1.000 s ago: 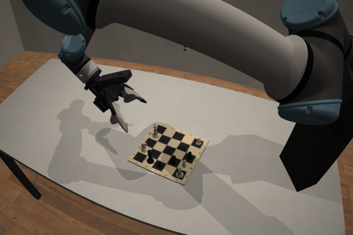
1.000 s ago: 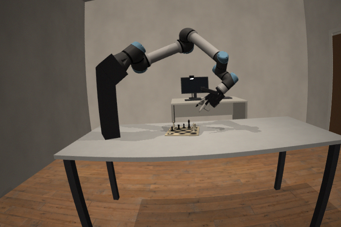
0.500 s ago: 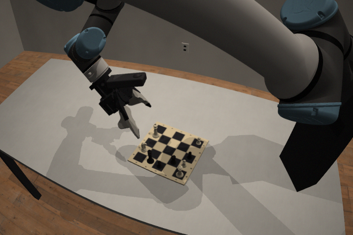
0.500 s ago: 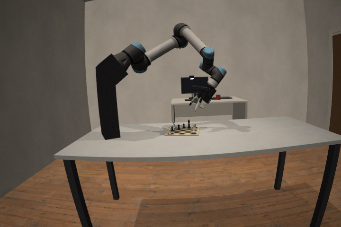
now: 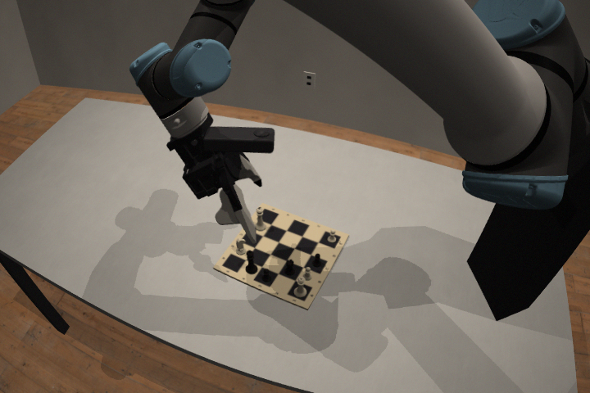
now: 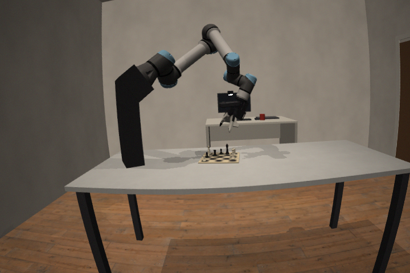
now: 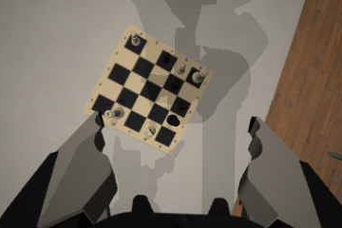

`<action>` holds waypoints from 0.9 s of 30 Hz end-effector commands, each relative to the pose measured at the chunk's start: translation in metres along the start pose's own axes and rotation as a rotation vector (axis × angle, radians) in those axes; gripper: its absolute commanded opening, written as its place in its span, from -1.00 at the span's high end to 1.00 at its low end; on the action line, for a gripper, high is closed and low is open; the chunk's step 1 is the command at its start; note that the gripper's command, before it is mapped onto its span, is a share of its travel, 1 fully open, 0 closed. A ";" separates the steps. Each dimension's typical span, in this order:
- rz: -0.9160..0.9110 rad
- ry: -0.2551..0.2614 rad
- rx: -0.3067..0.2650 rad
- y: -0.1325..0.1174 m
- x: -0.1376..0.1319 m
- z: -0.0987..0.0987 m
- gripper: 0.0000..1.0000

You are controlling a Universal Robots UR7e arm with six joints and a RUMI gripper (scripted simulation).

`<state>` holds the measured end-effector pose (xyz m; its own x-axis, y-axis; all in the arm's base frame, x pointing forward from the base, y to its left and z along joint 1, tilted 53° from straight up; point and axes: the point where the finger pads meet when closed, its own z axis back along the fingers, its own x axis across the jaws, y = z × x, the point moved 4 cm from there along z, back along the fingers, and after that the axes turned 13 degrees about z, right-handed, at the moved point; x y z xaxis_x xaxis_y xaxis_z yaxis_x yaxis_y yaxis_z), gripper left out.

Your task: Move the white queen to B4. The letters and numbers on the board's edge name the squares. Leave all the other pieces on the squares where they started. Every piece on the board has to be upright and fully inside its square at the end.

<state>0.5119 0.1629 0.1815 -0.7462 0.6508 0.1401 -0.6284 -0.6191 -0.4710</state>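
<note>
The chessboard [image 5: 285, 295] [image 6: 218, 162] [image 7: 145, 139] lies flat on the table. One tall white piece [image 5: 259, 219] [image 7: 118, 113] stands upright on a light edge square beside a dark corner square. Another tall white piece [image 5: 300, 289] [image 7: 198, 76] stands upright on a dark corner square. I cannot tell surely which is the queen, and the edge letters and numbers are too small to read. My gripper [image 5: 256, 212] [image 6: 225, 128] [image 7: 176, 114] is open and empty, tilted well above the board. In the wrist view its left fingertip overlaps the board's edge near the first tall piece.
A white knight [image 5: 240, 247] [image 7: 151, 129] and a tall black piece [image 5: 251, 264] [image 7: 173, 121] stand near that same side. White pawns [image 5: 332, 237] [image 5: 307, 273] and smaller black pieces [image 5: 265, 276] [image 5: 290, 268] [image 5: 317, 260] stand elsewhere on the board. The arm's shadow crosses it.
</note>
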 end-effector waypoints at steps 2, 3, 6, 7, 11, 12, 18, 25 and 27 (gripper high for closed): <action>0.057 0.065 -0.088 0.013 0.018 -0.006 -1.00; 0.068 0.075 -0.102 0.016 0.021 -0.008 -1.00; 0.090 0.095 -0.129 0.021 0.028 -0.010 -1.00; 0.090 0.095 -0.129 0.021 0.028 -0.010 -1.00; 0.111 0.115 -0.158 0.026 0.035 -0.013 -1.00; 0.111 0.115 -0.158 0.026 0.035 -0.013 -1.00; 0.161 0.162 -0.221 0.038 0.051 -0.018 -1.00; 0.212 0.210 -0.288 0.049 0.066 -0.025 -1.00; 0.220 0.217 -0.297 0.051 0.069 -0.025 -1.00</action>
<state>0.4440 0.1845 0.1498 -0.7803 0.6142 -0.1181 -0.3901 -0.6255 -0.6757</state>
